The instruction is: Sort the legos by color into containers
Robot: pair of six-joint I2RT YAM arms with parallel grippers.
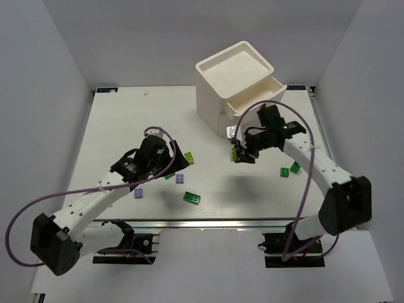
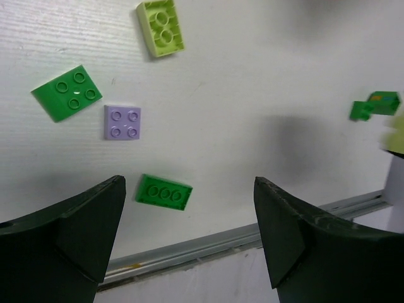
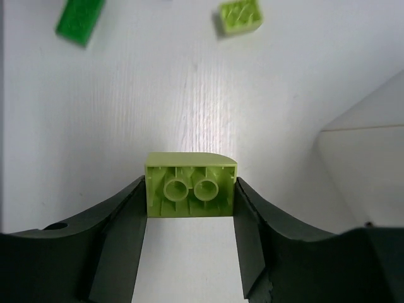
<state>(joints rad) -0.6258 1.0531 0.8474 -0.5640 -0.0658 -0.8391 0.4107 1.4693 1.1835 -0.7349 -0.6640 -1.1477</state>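
**Trainee:** What does this panel show, nearest first?

**Operator:** Near edge: my left claw [image 2: 189, 208] hangs wide open above the white table [image 1: 126, 113], with nothing in it. A dark green brick [image 2: 164, 192] lies just below its gap, and a lilac square brick [image 2: 122, 122] lies beyond that. Mid-table: my right claw [image 3: 191, 189] is closed partway on a yellow-green brick [image 3: 191, 165]. The pads press its 2 opposite side walls, and its hollow underside, with 2 tubes, faces the wrist camera. In the top view its shadow falls apart from it, so I read it as lifted. Far side: the white chest [image 1: 218, 95], with 1 drawer [image 1: 268, 104] pulled open, close beyond the held brick.

**Trainee:** How will the brick handle?

**Operator:** I judge it light, rigid and not fragile, but smooth-walled and therefore slippery. The flat side walls are the place to pinch, squarely across the width. A grip at a corner could let it twist out.
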